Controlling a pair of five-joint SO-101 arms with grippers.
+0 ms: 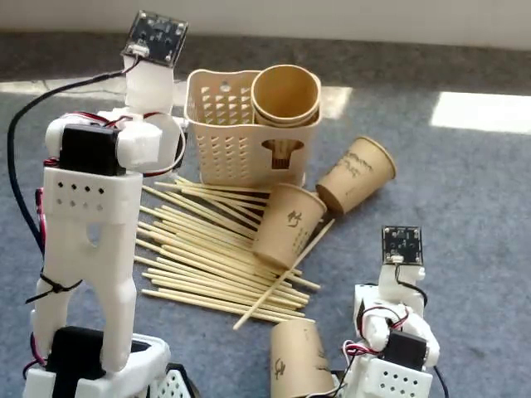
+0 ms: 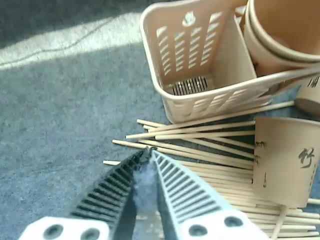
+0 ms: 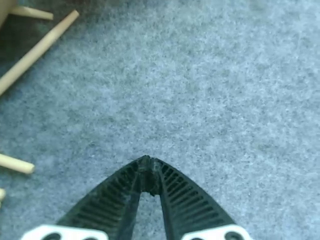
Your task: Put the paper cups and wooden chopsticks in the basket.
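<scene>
Stacked cups (image 1: 286, 95) sit in the basket (image 1: 224, 141); three more lie on the grey surface (image 1: 473, 215), one of them across the chopsticks (image 1: 199, 265) spread in front of the basket. The left claw (image 2: 146, 154) is closed and empty above the chopstick ends; the right claw (image 3: 146, 162) is closed, empty, over bare surface

The worktop (image 1: 473, 215) is covered in grey-blue, carpet-like fabric. A beige perforated plastic basket (image 1: 224, 145) stands upright on it. A spread of pale wooden chopsticks (image 1: 195, 265) lies flat just in front of the basket. One brown paper cup (image 1: 357, 176) lies on its side beside the basket. Another brown paper cup (image 1: 297, 358) lies at the near edge.
</scene>
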